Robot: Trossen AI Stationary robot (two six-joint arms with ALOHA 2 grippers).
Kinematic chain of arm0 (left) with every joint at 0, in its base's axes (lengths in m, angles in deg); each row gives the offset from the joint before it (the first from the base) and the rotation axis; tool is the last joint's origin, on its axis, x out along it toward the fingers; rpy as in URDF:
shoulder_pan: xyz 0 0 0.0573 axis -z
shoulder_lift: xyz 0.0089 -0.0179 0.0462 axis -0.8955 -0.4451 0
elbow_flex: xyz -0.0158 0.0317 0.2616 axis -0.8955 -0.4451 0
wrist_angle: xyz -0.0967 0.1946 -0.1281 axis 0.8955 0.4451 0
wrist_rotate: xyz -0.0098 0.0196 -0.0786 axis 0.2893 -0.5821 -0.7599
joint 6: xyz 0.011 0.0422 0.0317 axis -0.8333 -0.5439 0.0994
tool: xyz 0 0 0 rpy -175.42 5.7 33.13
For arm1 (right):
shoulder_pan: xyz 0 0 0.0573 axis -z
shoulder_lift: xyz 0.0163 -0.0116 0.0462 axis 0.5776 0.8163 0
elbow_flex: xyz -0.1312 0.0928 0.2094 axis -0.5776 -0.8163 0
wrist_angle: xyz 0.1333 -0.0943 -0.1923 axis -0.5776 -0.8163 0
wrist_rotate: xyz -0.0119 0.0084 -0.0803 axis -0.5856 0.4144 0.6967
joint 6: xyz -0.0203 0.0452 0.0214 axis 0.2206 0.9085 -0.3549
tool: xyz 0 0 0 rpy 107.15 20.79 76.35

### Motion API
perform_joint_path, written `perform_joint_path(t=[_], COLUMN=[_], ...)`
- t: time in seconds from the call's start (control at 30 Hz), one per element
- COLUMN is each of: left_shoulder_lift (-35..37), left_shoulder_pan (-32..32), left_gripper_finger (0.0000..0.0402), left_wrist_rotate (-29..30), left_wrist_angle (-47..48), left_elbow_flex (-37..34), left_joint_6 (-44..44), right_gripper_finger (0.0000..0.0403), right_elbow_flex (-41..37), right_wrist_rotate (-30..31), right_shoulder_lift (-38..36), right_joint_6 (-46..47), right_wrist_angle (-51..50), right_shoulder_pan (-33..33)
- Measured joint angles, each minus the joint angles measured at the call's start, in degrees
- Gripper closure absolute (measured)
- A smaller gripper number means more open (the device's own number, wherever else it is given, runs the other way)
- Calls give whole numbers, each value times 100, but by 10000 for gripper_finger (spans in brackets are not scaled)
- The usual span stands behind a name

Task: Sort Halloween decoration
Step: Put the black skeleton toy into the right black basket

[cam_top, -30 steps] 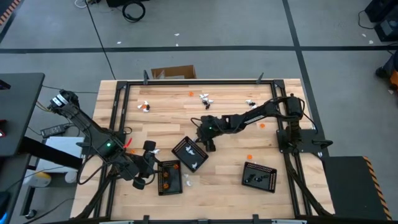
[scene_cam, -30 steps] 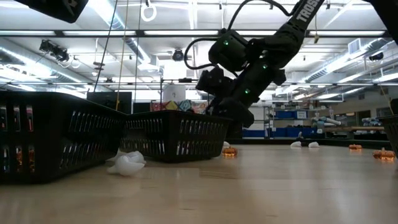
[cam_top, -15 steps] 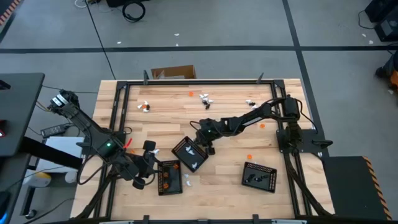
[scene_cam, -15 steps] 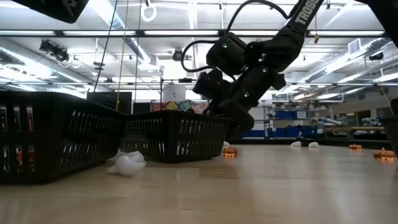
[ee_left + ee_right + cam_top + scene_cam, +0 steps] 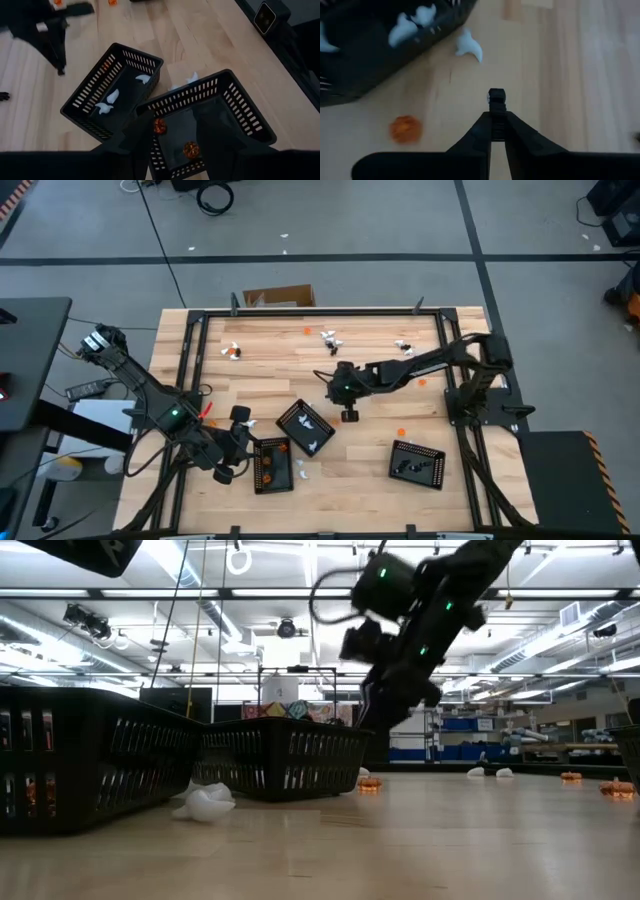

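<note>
The right gripper (image 5: 497, 97) hangs above bare wood with fingers pressed together, holding nothing. Past its tips lie an orange piece (image 5: 405, 128) and a white piece (image 5: 470, 46) beside the tray (image 5: 365, 65) of white pieces. The left gripper (image 5: 172, 135), fingers apart, hovers over the tray of orange pieces (image 5: 227, 107).

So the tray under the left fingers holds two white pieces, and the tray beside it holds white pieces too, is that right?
Not quite. In the left wrist view, the tray under the left fingers holds orange pieces, not white ones. The rest stands: the tray beside it does hold white pieces.
</note>
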Motion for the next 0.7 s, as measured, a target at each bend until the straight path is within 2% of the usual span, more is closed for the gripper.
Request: perform_joint_path(t=[0.2, 0.33, 0.5, 0.7], left_shoulder_lift=[1, -1, 0, 0], left_shoulder_pan=[0, 0, -1, -22], left_gripper_finger=[246, 246, 246, 246], left_wrist_rotate=[54, 55, 106, 253], left_wrist_angle=[1, -38, -54, -150], left_elbow_flex=[1, 0, 1, 0], left_joint_6=[-33, -164, -283, -323], right_gripper_finger=[362, 362, 362, 351], right_elbow_flex=[4, 4, 13, 13], right_wrist_rotate=[102, -46, -704, -1440], right_shoulder_lift=[-811, -1350, -1876, -2073], right_joint_6=[759, 1546, 3156, 5429], right_wrist_angle=[-954, -1569, -2381, -3324], right_shoulder_pan=[-556, -1088, -1790, -2696])
